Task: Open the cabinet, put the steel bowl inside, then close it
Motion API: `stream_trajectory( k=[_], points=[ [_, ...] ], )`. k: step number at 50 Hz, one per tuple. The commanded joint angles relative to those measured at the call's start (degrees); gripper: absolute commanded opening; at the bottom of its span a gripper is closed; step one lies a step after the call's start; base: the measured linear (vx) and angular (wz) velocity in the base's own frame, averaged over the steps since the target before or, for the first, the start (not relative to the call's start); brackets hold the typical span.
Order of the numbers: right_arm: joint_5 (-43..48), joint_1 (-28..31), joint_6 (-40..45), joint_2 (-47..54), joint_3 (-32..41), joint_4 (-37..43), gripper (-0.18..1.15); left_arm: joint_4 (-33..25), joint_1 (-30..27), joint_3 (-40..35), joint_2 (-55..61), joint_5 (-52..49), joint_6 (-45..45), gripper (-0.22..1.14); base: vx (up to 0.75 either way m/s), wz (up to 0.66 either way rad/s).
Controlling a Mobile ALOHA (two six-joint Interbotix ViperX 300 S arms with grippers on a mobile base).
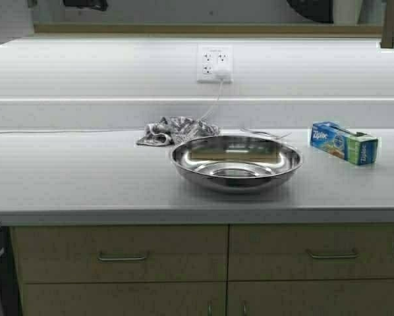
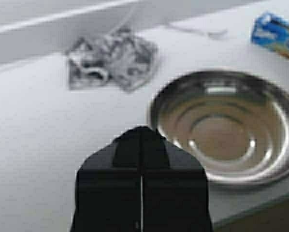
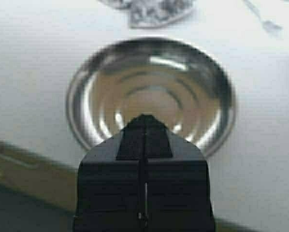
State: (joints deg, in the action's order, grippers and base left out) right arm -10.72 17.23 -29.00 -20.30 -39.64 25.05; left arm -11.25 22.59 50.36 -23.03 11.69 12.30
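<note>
The steel bowl stands upright and empty on the grey countertop, near its front edge. It also shows in the left wrist view and the right wrist view. Only a tan strip at the top of the high view may be the wall cabinet's lower edge; its doors are out of view. My left gripper is shut and empty, held back above the counter beside the bowl. My right gripper is shut and empty, held back in front of the bowl. Neither gripper shows in the high view.
A crumpled patterned cloth lies behind the bowl to its left. A blue bag box lies to the right. A fork lies behind the bowl. A wall outlet has a cord plugged in. Base cabinet drawers sit below the counter.
</note>
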Motion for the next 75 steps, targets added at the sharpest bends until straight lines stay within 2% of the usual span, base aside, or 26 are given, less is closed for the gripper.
stream_trajectory(
  k=[1, 8, 12, 15, 23, 26, 31, 37, 43, 48, 57, 61, 68, 75],
  points=[
    [-0.35, -3.34, 0.09, -3.08, -1.67, -0.18, 0.06, 0.18, -2.64, 1.67, -3.16, 0.44, 0.09, 0.03, 0.00, 0.00],
    [0.35, -3.87, 0.35, -5.10, -2.81, 0.09, 0.07, 0.18, -3.78, 2.90, -4.66, 0.79, -0.35, 0.04, 0.00, 0.00],
    [0.35, -2.64, 1.58, -5.45, -2.72, 0.44, 0.17, 0.35, -1.67, 2.99, -4.92, 1.05, -0.44, 0.14, 0.00, 0.00],
    [0.44, -0.97, 3.43, -5.45, -2.72, 0.88, 0.34, 0.53, 0.26, 3.16, -5.10, 1.67, -0.53, 0.30, 0.00, 0.00],
    [3.43, 3.34, 9.84, -5.54, -4.13, 2.11, 0.91, 0.35, 4.75, 4.04, -5.19, 4.75, -1.76, 0.91, 0.00, 0.00],
    [7.56, 5.71, 12.57, -5.62, -5.98, 2.46, 1.02, 0.35, 5.89, 5.01, -5.19, 6.59, -3.43, 1.05, 0.00, 0.00],
    [17.84, 11.07, 16.79, -5.36, -10.81, 2.55, 1.02, 0.53, 7.21, 7.65, -4.22, 11.69, -8.26, 1.03, 0.00, 0.00],
    [29.53, 15.82, 23.47, -3.78, -17.23, 2.64, 1.01, 2.20, 7.82, 12.13, 0.35, 22.24, -15.73, 1.02, 0.00, 0.00],
    [41.48, 19.69, 31.99, -0.44, -23.03, 2.02, 1.01, 5.89, 7.82, 16.08, 9.49, 36.39, -25.75, 1.02, 0.00, 0.00],
    [49.48, 20.21, 38.58, 4.57, -26.46, -0.44, 1.01, 8.09, 7.82, 17.05, 19.60, 49.39, -33.31, 1.02, 0.00, 0.00],
    [58.71, 20.21, 50.27, 17.05, -27.69, -7.12, 1.01, 9.14, 7.82, 13.97, 39.99, 67.41, -43.95, 1.02, 0.00, 0.00],
    [66.27, 20.21, 54.93, 24.52, -27.07, -7.38, 1.01, 9.14, 7.91, 11.16, 47.72, 72.77, -47.46, 1.02, 0.00, 0.00],
    [78.22, 19.78, 60.47, 36.56, -26.46, -7.38, 1.01, 9.32, 7.82, 6.33, 56.95, 76.11, -52.29, 1.02, 0.00, 0.00],
    [88.42, 19.16, 68.29, 45.35, -26.63, -7.47, 1.01, 9.23, 7.47, 3.96, 60.21, 76.99, -54.05, 1.02, 0.01, -0.02]
  ],
)
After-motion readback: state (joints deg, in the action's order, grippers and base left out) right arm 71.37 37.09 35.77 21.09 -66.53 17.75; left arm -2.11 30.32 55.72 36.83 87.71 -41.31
